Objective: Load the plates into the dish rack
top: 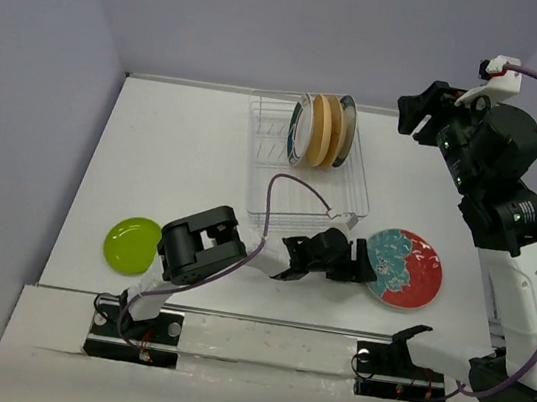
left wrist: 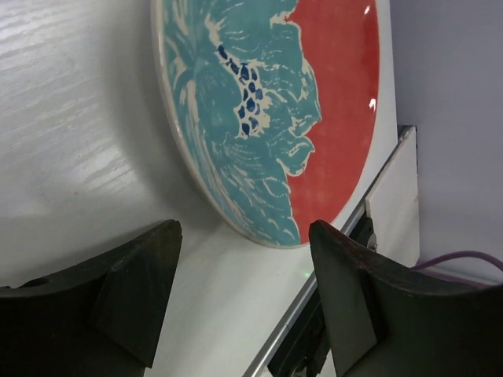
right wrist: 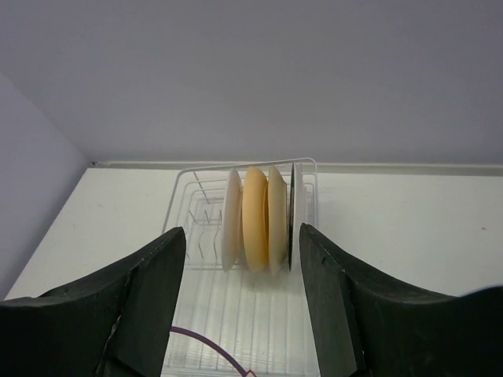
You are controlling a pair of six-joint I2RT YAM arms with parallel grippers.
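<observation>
rack (top: 351,188): seemingly four plates (top: 321,130); table (top: 185,148): green plate (top: 132,243), floral plate (top: 403,269)

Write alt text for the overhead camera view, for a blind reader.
The left gripper, open, is at the left edge of a teal-and-red floral plate lying flat on the white table. Behind it a wire dish rack holds upright plates, a lime green plate lies at the far left, and the right gripper hangs raised beside the rack.
</observation>
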